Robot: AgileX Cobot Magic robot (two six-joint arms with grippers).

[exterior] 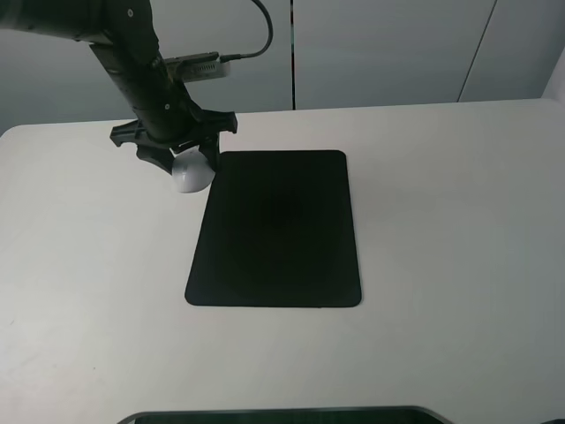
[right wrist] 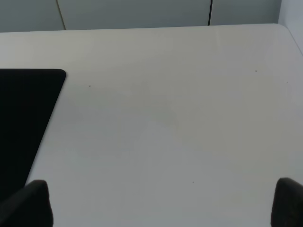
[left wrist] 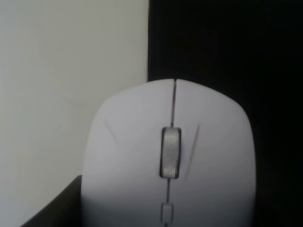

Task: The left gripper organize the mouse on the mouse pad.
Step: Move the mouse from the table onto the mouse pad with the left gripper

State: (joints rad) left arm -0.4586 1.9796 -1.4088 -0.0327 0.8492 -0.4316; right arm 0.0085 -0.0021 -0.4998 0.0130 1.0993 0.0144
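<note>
While the left gripper point(exterior: 179, 162) holds the mouse point(exterior: 194, 174) above the table, the mouse is at the far-left corner of the mouse pad point(exterior: 275, 230), just beside its left edge. From the high view it looks to be in the air rather than on the table or the pad.

Left wrist view: mouse point(left wrist: 170, 161) fills the near part of the frame with the scroll wheel point(left wrist: 171, 152) facing up, table point(left wrist: 71, 71) on one side, pad point(left wrist: 227, 47) on the other. One dark finger point(left wrist: 54, 213) lies against the mouse's side. The opposite finger is lost against the black pad, but the fingers hold the mouse between them.

Right gripper point(right wrist: 158, 203): fingertips point(right wrist: 28, 203) spread wide, nothing between them, over bare table to the right of the pad point(right wrist: 23, 109).
</note>
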